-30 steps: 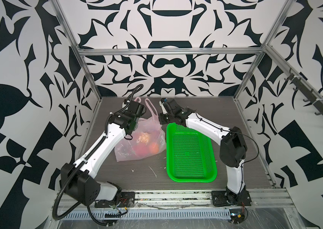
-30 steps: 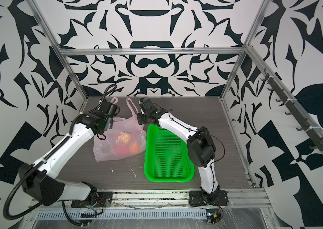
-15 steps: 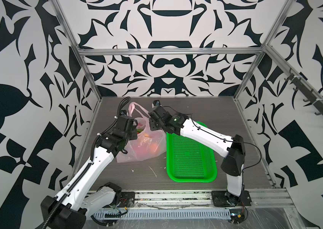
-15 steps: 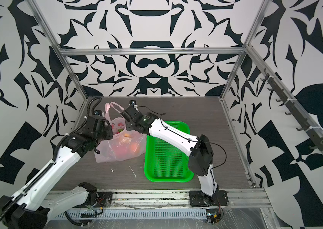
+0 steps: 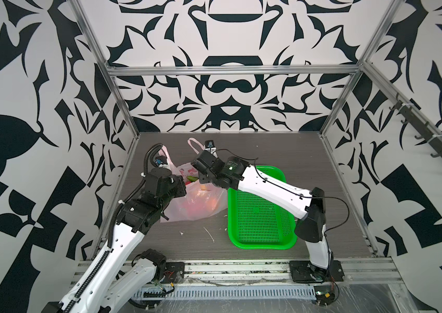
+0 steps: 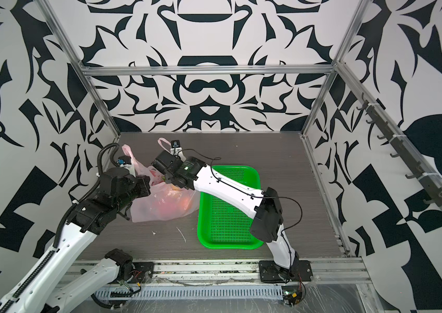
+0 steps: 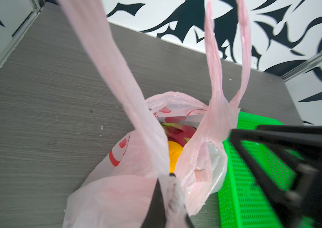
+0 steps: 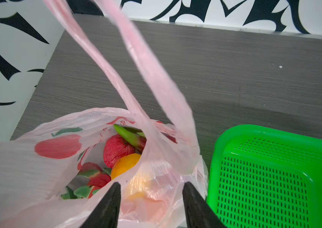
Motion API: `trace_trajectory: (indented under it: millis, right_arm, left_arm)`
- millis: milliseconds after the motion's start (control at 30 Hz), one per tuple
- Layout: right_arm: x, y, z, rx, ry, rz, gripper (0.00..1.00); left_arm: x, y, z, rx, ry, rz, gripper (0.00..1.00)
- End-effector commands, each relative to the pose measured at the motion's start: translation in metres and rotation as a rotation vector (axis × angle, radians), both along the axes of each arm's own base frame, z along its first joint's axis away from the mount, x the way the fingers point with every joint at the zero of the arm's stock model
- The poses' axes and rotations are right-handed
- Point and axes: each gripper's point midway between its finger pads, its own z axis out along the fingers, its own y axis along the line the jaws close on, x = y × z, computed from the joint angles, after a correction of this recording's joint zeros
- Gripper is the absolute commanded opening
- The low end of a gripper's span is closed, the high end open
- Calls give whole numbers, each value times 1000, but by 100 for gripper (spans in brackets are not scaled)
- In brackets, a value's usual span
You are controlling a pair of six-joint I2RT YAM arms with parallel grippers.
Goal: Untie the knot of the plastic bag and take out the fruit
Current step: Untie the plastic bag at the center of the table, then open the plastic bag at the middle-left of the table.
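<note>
The pale-pink plastic bag (image 5: 198, 208) (image 6: 165, 208) lies left of the green basket, its mouth open. Its two loop handles (image 7: 104, 49) (image 7: 213, 59) stand apart, and no knot shows. Fruit shows inside: a magenta dragon fruit (image 8: 117, 150) with green tips and a yellow round one (image 8: 125, 163) (image 7: 174, 156). My left gripper (image 7: 173, 177) (image 5: 185, 187) is shut on the bag's near rim below one handle. My right gripper (image 8: 151, 184) (image 5: 201, 187) is open over the bag's basket side, with film under its fingers.
A green perforated basket (image 5: 260, 216) (image 8: 274, 177) stands right of the bag with nothing in it. Patterned walls and metal posts close in the grey table (image 5: 295, 157) at the back and both sides. Small white scraps (image 5: 210, 234) lie in front of the bag.
Both grippers have come down from the raised handles to the bag's mouth. The right gripper moved left over the bag and its jaws opened. The left stays shut on the plastic.
</note>
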Motion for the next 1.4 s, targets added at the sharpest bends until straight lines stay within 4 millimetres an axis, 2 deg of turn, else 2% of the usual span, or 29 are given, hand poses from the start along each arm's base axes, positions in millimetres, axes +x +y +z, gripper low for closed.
trace_trajectory:
  millis: [0,300,533,767,1000,1233,1367]
  right_arm:
    - [1,0,11,34,-11,-53,56]
    - [9,-11,-5,28,-42,-194,62]
    - [19,-19,-4,48,-81,-276,62]
    - [27,-30,-12,27,-73,-324,60]
    - [25,-36,-14,31,-56,-338,32]
    - [19,-40,-10,48,-51,-315,12]
    - [19,-33,-4,77,-63,-253,8]
  left_arm:
    - [-5,-6,13,-69,-53,-34,0]
    - [-21,-7,10,-107,-65,-67,0]
    - [-29,-3,12,-113,-94,-73,0]
    - [-29,-1,15,-104,-112,-71,0]
    - [-27,-1,9,-98,-107,-62,0]
    - [-19,-1,4,-86,-91,-44,0]
    - [-10,1,5,-68,-90,-14,0]
